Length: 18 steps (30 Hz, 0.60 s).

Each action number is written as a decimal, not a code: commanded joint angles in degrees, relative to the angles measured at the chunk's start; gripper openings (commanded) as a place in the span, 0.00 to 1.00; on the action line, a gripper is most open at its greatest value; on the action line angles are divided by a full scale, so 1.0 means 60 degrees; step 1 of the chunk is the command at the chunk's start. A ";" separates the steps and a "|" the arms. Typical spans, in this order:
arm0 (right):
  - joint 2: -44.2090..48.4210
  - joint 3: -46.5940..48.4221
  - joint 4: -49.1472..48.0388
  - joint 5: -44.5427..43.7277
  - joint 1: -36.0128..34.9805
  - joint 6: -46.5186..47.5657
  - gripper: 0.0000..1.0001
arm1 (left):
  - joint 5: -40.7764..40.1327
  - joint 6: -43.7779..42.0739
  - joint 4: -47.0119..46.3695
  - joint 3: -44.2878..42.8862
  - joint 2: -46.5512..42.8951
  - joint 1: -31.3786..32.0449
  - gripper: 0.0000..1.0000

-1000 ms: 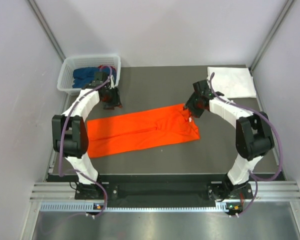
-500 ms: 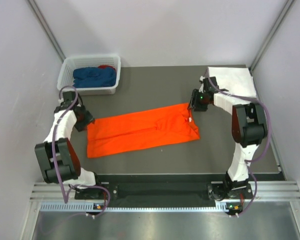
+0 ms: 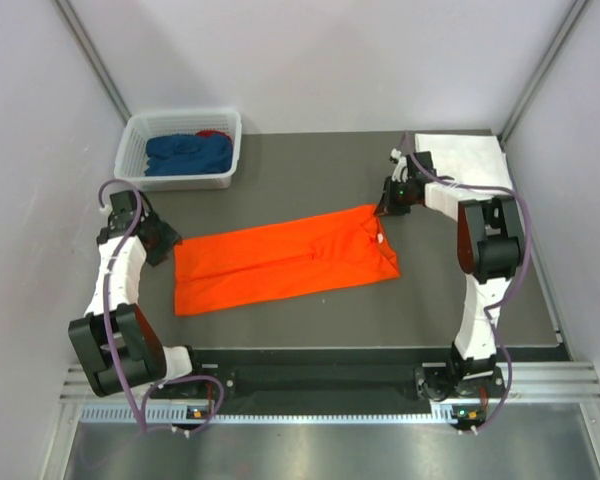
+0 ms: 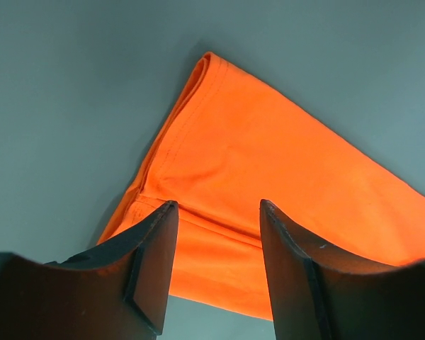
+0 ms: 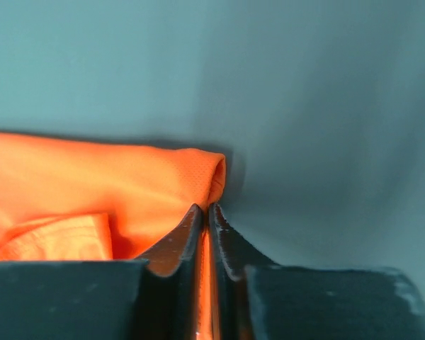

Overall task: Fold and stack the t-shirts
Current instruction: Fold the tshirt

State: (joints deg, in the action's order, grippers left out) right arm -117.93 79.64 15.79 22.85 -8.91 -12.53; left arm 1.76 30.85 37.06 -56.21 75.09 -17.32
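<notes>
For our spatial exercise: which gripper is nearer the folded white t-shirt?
Right. The right gripper is close beside the white t-shirt; the left gripper is across the table.

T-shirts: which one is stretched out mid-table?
The orange t-shirt: the white t-shirt sits folded far right, the blue t-shirt and red t-shirt lie bunched in the basket.

White plastic lattice basket (image 3: 177,181) sits upright at 11 o'clock on the dark grey counter (image 3: 310,320), close to its far edge.
</notes>
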 commanded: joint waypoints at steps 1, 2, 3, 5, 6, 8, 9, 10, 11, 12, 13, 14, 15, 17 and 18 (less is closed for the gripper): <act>-0.0281 0.0687 -0.0450 0.0190 0.0064 0.0477 0.01 | 0.0233 0.0146 -0.0506 0.0139 -0.0210 -0.0028 0.54; -0.0354 0.0716 -0.0435 0.0205 0.0064 0.0521 0.00 | 0.0307 0.0146 -0.0580 0.0197 -0.0210 -0.0014 0.54; -0.0413 0.0847 -0.0449 0.0234 0.0064 0.0594 0.00 | 0.0510 0.0132 -0.0668 0.0270 -0.0210 -0.0013 0.54; -0.0603 0.1082 -0.0406 0.0336 0.0078 0.0697 0.00 | 0.0775 0.0117 -0.0902 0.0387 -0.0152 0.0001 0.54; -0.0662 0.1358 -0.0405 0.0322 0.0078 0.0698 0.00 | 0.0834 0.0146 -0.0975 0.0417 -0.0123 0.0001 0.55; -0.0968 0.1784 -0.0376 0.0351 0.0078 0.0741 0.00 | 0.0878 0.0175 -0.1122 0.0446 -0.0093 -0.0013 0.56; -0.1115 0.2294 -0.0318 0.0352 0.0078 0.0771 0.00 | 0.0893 0.0161 -0.1210 0.0476 -0.0079 -0.0013 0.56; -0.1247 0.2560 -0.0303 0.0395 0.0078 0.0785 0.00 | 0.0922 0.0175 -0.1283 0.0490 -0.0122 0.0001 0.56; -0.1524 0.2838 -0.0259 0.0584 0.0078 0.0771 0.00 | 0.0937 0.0176 -0.1400 0.0563 -0.0137 0.0001 0.56; -0.1657 0.3377 -0.0244 0.0673 0.0064 0.0771 0.00 | 0.0937 0.0190 -0.1445 0.0607 -0.0151 -0.0013 0.56; -0.1775 0.3615 -0.0288 0.0732 0.0078 0.0727 0.00 | 0.0908 0.0248 -0.1503 0.0637 -0.0166 -0.0013 0.56; -0.2051 0.3849 -0.0332 0.0747 0.0078 0.0582 0.00 | 0.0879 0.0263 -0.1518 0.0695 -0.0181 -0.0013 0.57; -0.2214 0.4388 -0.0202 0.0704 0.0078 0.0537 0.00 | 0.0879 0.0292 -0.1533 0.0681 -0.0166 -0.0013 0.57; -0.2681 0.4976 -0.0084 0.0645 0.0093 0.0478 0.00 | 0.0777 0.0453 -0.1562 0.0710 -0.0122 -0.0028 0.58; -0.2814 0.5487 -0.0083 0.0674 0.0093 0.0376 0.00 | 0.0675 0.0512 -0.1765 0.0797 -0.0122 -0.0028 0.58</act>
State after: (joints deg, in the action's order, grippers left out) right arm -132.53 105.69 16.38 25.89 -8.86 -9.76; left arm 6.46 32.34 30.72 -52.64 75.16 -17.32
